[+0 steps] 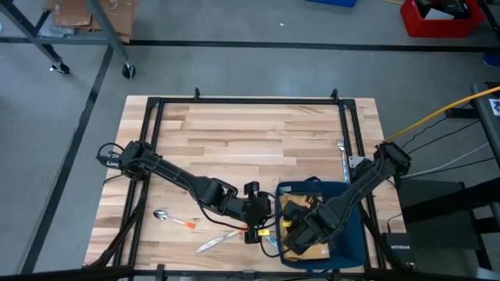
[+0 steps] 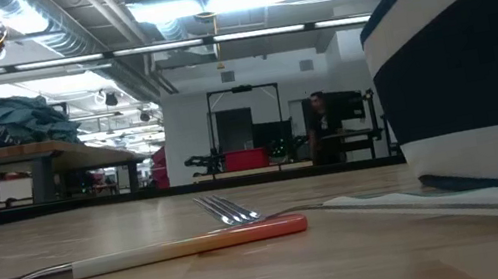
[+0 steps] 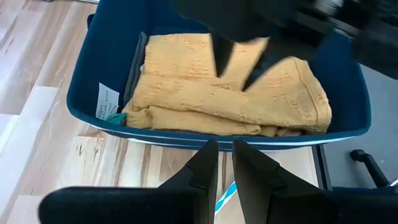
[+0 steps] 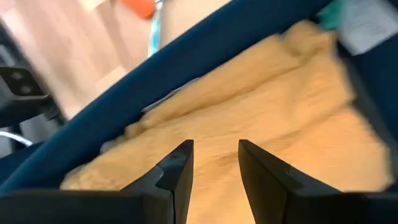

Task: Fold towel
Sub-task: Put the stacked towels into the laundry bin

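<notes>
Down in the bin (image 3: 93, 81), the towel (image 3: 230, 93) lies folded in loose layers, mustard yellow and nubbly, filling most of the floor of the dark blue tub. A white label (image 3: 107, 101) hangs at one corner of the towel, against the bin's wall.

Over the towel hangs the right hand (image 4: 214, 163), inside the bin, its two dark fingers parted with yellow cloth showing in the gap between them; they grasp nothing. From the left wrist view the same hand shows as a dark blur above the towel.

Just outside the bin, the left hand (image 3: 225, 165) sits well above the table (image 1: 250, 133), pointing at the bin's wall. Its fingers stand nearly together with only a thin slit between them, and nothing is in them.

The table is pale wooden planks with a black frame along its edges. The bin stands at its near right corner. Left of it lie a spoon (image 1: 162, 215), a knife (image 1: 215, 242) and a fork (image 2: 230, 209) with a blue-and-white handle.

Beyond the table the floor is grey, with a red crate (image 1: 437, 19) far off. The low view shows a workshop with ceiling lights, benches and a person (image 2: 319, 123) standing far back.
</notes>
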{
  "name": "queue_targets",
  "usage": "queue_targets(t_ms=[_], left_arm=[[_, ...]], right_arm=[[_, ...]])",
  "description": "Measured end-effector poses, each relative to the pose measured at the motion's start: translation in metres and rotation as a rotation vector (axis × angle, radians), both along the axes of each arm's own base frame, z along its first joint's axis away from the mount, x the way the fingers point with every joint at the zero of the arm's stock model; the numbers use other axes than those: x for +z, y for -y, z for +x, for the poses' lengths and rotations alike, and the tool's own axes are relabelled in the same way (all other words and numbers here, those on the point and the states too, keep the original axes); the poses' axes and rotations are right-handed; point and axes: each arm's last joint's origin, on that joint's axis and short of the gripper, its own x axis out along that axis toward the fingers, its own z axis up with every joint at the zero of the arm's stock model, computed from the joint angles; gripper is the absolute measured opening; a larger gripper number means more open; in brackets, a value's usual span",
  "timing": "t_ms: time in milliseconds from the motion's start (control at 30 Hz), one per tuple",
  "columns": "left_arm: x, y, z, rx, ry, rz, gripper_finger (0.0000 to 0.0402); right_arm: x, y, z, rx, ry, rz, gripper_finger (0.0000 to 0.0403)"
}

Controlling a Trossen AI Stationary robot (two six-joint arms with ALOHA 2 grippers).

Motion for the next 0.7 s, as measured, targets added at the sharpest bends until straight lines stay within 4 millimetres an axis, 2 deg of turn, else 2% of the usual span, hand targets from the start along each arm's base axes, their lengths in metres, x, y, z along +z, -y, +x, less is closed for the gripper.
queue_targets(t_ms=[333, 700], left_arm=[[0.0, -0.001, 0.0, 0.008, 0.001, 0.004, 0.0043], [0.0, -0.001, 0.0, 0.005, 0.0, 0.003, 0.0043]], right_arm=[[-0.026, -0.036, 0.003, 0.074, 0.032, 0.05, 0.0131], [-0.08, -0.058, 0.022, 0.143, -0.035, 0.059, 0.0131]])
